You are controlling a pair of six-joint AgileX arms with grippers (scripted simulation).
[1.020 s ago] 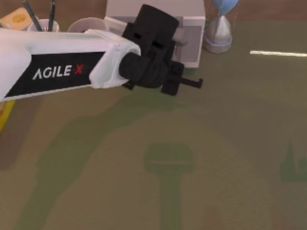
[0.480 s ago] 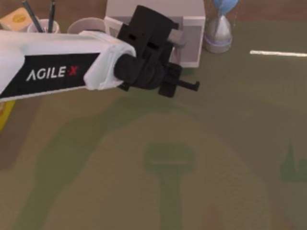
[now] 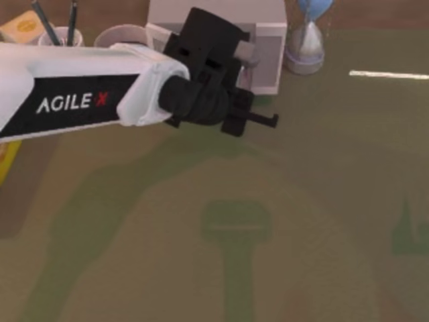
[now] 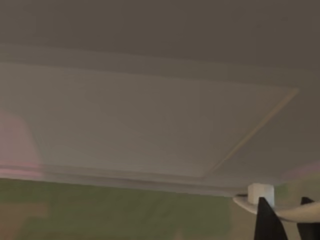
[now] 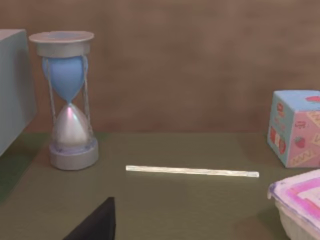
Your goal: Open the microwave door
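Microwave [image 3: 265, 27]: white-grey box at upper centre of the top view, against the back edge of the table [image 3: 322, 201]; much of its front hidden under the left arm.
Door [image 4: 150, 120]: fills most of the left wrist view as a pale framed panel seen from close by; a slim handle [image 4: 260, 192] shows at the lower right of that view; whether the door is ajar or closed cannot be told.
Left gripper [image 3: 258, 119]: black, at centre-top of the top view, right in front of the microwave; dark fingertips [image 4: 267, 220] stand at the handle in the wrist view, one on either side of it; whether they are clamped on it or merely close cannot be told.
Right arm: not seen in the top view; only a dark corner at the lower left of its wrist view.
Hourglass [image 3: 310, 40]: blue and silver, upright, just right of the microwave.
Thin pale rod [image 3: 389, 74]: lying flat at upper right of the top view.
Pen cup [image 3: 60, 30]: upper left, beside a white bowl [image 3: 124, 35].
Patterned box [image 5: 295, 127] and a tub [image 5: 300, 200]: right side of the right wrist view.
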